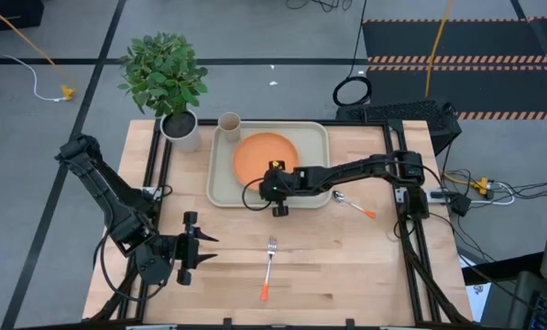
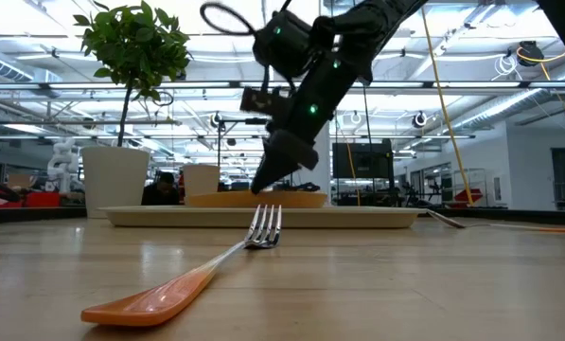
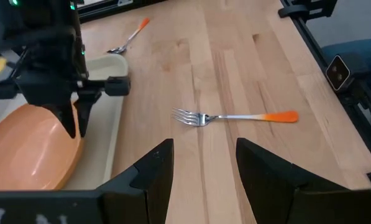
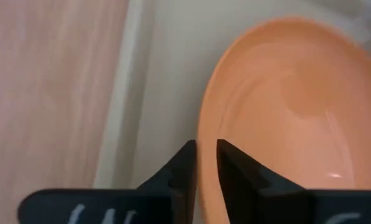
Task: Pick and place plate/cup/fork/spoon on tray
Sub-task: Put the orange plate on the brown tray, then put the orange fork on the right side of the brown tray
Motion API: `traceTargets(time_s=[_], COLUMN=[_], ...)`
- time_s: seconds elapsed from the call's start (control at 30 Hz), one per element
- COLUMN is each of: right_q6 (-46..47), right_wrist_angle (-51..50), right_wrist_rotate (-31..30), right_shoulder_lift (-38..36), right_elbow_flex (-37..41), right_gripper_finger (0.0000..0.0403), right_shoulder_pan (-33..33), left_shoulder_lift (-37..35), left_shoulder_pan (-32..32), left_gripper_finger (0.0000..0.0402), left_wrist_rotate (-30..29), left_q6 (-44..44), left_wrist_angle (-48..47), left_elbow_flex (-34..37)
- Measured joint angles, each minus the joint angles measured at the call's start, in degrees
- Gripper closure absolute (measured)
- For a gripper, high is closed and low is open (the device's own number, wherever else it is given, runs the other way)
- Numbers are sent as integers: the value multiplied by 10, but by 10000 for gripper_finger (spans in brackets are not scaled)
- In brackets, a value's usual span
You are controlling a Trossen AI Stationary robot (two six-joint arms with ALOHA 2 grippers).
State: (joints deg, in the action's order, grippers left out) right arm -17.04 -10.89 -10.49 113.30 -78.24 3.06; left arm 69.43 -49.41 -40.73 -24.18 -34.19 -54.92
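Observation:
The orange plate (image 1: 265, 154) lies in the pale tray (image 1: 314, 137) at the table's far middle. My right gripper (image 1: 275, 186) stands over the plate's near rim, fingers pointing down and starting to open; it also shows in the low view (image 2: 261, 183) and the left wrist view (image 3: 73, 127). The beige cup (image 1: 229, 122) stands at the tray's far left corner. The fork (image 1: 270, 266) lies flat on the table near the front. The spoon (image 1: 354, 203) lies flat right of the tray. My left gripper (image 1: 200, 247) is open and empty at the near left. My right gripper is letting go of the plate's near rim (image 4: 205, 134), one finger on the plate's inner face and one outside it. The fingers come from above, pointing down. The plate (image 2: 254, 199) sits about level and low in the tray.
A white plant pot (image 1: 181, 128) with green leaves stands just left of the tray's far corner. Bare wooden tabletop (image 1: 346, 266) lies around the fork. Black frame rails (image 1: 410, 238) run along the table's left and right sides.

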Motion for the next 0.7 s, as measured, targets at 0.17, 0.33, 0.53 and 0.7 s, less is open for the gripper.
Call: traceTargets(time_s=[0.17,0.33,0.53,0.7], right_q6=[13,54,188,268], right_wrist_angle=[-4,-43,-110,-151], right_wrist_rotate=[-29,-31,-32,-58], right_shoulder_lift=[-38,-99,-164,-192], right_elbow_flex=[0,0,0,0], right_gripper_finger=[326,314,313,313], right_shoulder_pan=[-16,-44,-100,-160], left_shoulder_lift=[0,1,22,55], left_shoulder_pan=[0,3,28,57], left_gripper_finger=[225,225,225,225], left_wrist_rotate=[0,-16,-26,-2], left_q6=[0,-2,-1,20], left_wrist_angle=[8,10,12,21], left_elbow_flex=[0,0,0,0])
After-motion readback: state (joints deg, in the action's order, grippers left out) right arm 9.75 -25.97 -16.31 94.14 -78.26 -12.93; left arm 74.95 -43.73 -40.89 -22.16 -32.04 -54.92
